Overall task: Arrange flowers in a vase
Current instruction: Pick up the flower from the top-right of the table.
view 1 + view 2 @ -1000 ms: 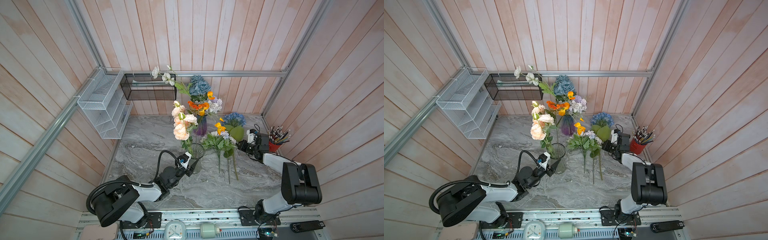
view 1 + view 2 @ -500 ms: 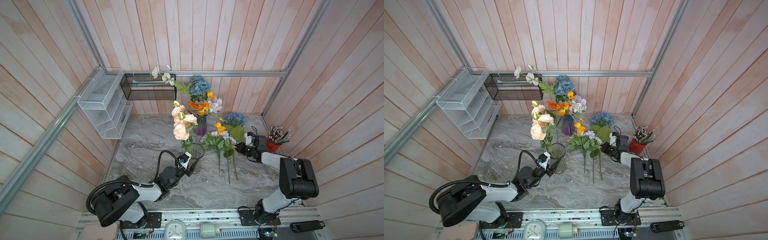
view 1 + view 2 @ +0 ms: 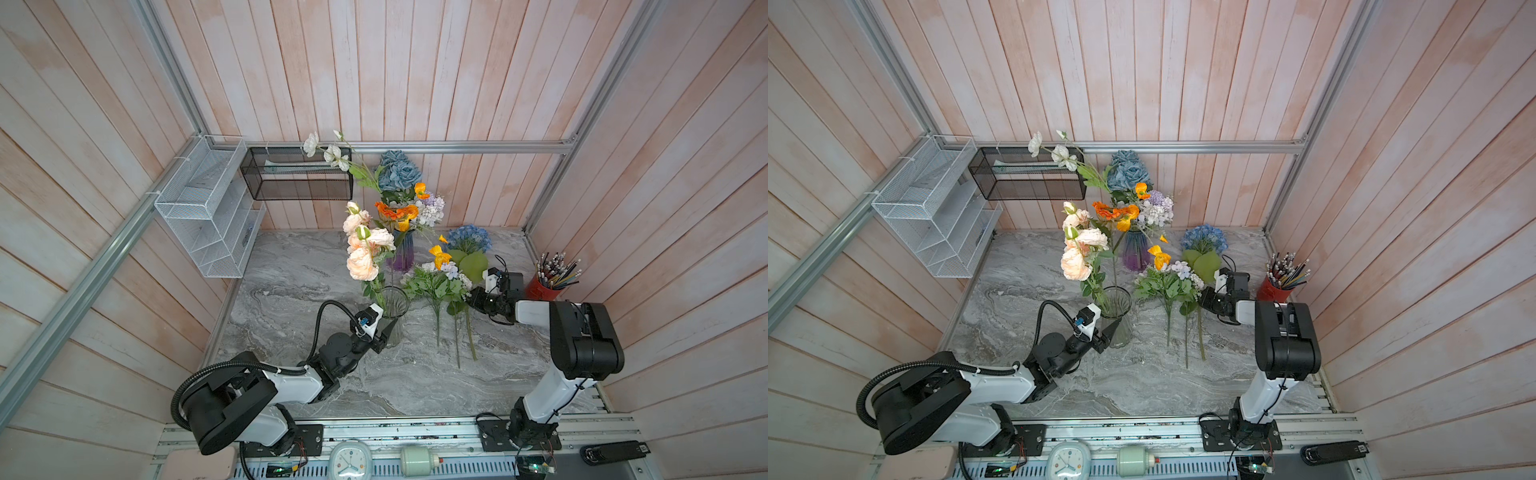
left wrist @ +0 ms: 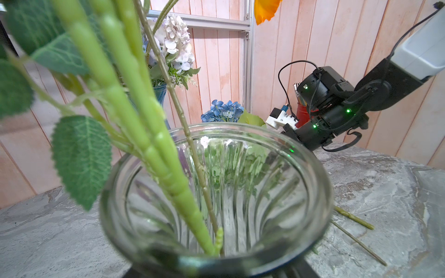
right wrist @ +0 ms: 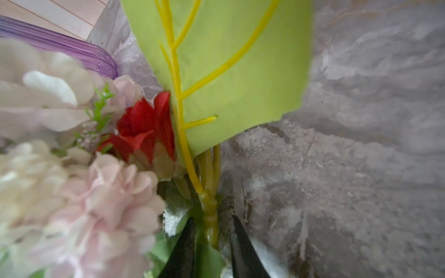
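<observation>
Flower stem (image 5: 210, 204) between parted fingers (image 5: 185, 250) of right pincer (image 5: 212, 219) — gap either side.

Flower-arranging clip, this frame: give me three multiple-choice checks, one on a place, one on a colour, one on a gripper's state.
1. The peach roses stand in: A the clear glass vase; B the back vase; C no vase.
2. The back vase is: A green; B purple; C black.
3. The right gripper is: A shut and empty; B out of view; C open astride a green stem.
Key: A, their stems run down into it; B, violet-tinted glass; C, its fingers flank the stem with gaps.
</observation>
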`<state>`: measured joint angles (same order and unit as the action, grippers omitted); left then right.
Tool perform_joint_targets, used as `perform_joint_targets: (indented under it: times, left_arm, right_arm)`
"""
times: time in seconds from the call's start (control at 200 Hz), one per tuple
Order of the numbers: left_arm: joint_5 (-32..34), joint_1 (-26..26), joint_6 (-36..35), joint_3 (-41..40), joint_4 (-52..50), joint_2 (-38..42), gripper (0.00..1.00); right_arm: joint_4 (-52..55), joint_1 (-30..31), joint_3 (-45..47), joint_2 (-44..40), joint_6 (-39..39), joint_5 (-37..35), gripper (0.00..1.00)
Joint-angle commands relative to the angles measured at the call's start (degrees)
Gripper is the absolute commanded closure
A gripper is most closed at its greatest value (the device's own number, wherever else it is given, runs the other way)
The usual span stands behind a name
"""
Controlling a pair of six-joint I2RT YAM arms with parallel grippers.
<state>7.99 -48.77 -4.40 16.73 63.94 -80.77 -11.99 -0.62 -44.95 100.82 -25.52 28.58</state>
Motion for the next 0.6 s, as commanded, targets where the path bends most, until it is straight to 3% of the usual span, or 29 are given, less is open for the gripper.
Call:
perform_joint_targets:
  times: [0.0, 0.26, 0.51, 0.595]
  left_arm:
    - [0.45, -0.36, -1.57, 0.06, -5.49, -0.32, 0.43]
    - [0.7, -0.39, -1.66, 0.33, -5.62, -0.36, 0.43]
    - [1.2, -0.37, -1.8, 0.49, -6.11, -0.26, 0.42]
    - [1.24, -0.36, -1.75, 0.49, -6.02, -0.43, 0.43]
  right_arm:
    - [-0.75, 0.36, -1.54, 1.32, -0.61, -1.08, 0.74]
    - [-1.4, 0.28, -2.8, 3.3, -0.78, -2.58, 0.74]
    - [-0.62, 0.27, -3.5, 2.37, 0.39, -2.41, 0.97]
    - [-0.06, 0.17, -2.78, 0.32, 1.31, -3.55, 1.0]
